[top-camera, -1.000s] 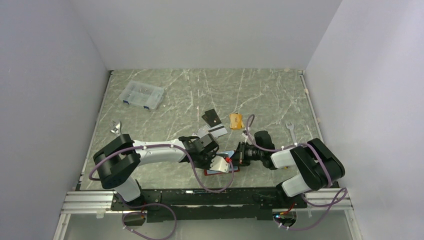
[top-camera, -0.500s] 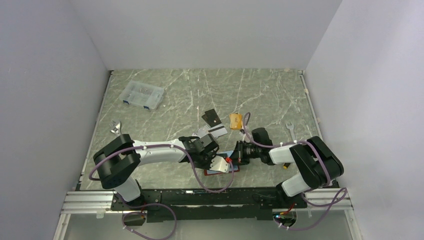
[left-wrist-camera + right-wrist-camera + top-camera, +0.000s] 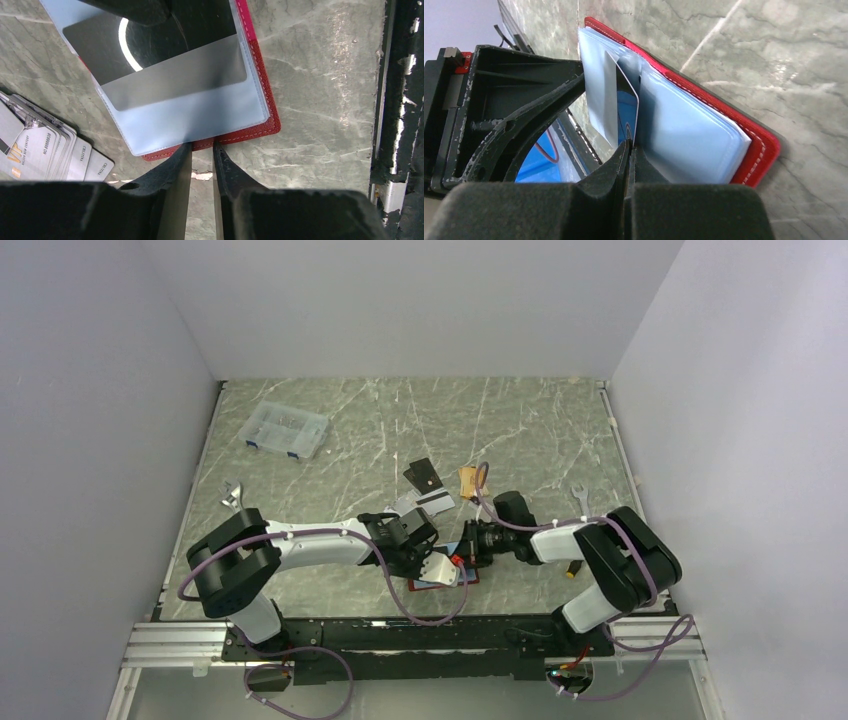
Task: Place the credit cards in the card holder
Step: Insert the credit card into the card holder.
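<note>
The card holder (image 3: 260,100) lies open on the table, red leather with pale blue-clear sleeves (image 3: 684,135). In the top view it shows as a red patch (image 3: 468,578) between both grippers. My right gripper (image 3: 630,145) is shut on a thin credit card (image 3: 626,107) that stands on edge among the sleeves. From the left wrist view that card (image 3: 175,70) sits partly inside a sleeve, dark with a grey band. My left gripper (image 3: 201,146) rests its tips on the holder's near edge, jaws a narrow gap apart with only table between them.
A fanned stack of grey-white cards (image 3: 45,150) lies beside the holder. Farther back are more cards (image 3: 432,500), black cards (image 3: 422,473) and an orange item (image 3: 472,481). A clear compartment box (image 3: 286,430) sits back left. Wrenches (image 3: 232,495) (image 3: 580,495) lie at both sides.
My right gripper has pushed leftward toward the holder with the card. The left arm has stayed where it was.
</note>
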{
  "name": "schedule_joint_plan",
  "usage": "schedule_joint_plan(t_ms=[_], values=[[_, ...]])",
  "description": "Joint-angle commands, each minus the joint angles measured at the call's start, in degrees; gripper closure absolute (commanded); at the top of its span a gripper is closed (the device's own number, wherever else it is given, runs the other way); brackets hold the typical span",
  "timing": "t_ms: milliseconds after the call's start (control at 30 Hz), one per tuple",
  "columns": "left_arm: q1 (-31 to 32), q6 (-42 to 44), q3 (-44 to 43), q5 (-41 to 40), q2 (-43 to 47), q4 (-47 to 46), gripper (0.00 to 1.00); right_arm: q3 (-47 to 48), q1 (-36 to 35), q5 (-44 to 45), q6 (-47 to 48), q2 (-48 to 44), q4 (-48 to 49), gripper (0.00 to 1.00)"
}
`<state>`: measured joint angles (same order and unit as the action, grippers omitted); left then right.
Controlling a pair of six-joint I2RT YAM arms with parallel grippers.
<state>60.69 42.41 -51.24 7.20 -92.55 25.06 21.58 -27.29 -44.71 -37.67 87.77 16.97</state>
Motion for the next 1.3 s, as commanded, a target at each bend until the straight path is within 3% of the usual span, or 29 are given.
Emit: schedule_joint_plan(t_ms=[0,333,633,733,1000,1267], values=[[0.1,0.9,1.1,-0.8,-2.9,-2.0,0.75,0.4,-3.4,5.7,-0.9,-0.1,-0.9,0.99],[0.0,0.4,2.3,-0.9,-2.5,-3.2,0.77,0.5,-7.7,19.5,-2.6,-9.4,-9.4,0.62],[-0.3,0.9,4.1,-1.9,-1.3,-4.7,0.77,2.4,-7.1,20.6,-1.5,-11.4,-14.5,0.58],[-0.2,1.0,4.6,-2.1,-1.0,-4.8,0.77,2.6,-6.6,22.1,-1.6,-13.5,-14.8,0.62],[-0.3,1.3,4.5,-1.7,-0.9,-4.7,0.78,3.9,-6.7,21.4,-3.4,-10.6,-11.9,0.98],[-0.3,1.4,4.1,-1.5,-1.2,-4.7,0.78,3.9,-8.3,21.8,-5.0,-9.5,-10.3,0.99]])
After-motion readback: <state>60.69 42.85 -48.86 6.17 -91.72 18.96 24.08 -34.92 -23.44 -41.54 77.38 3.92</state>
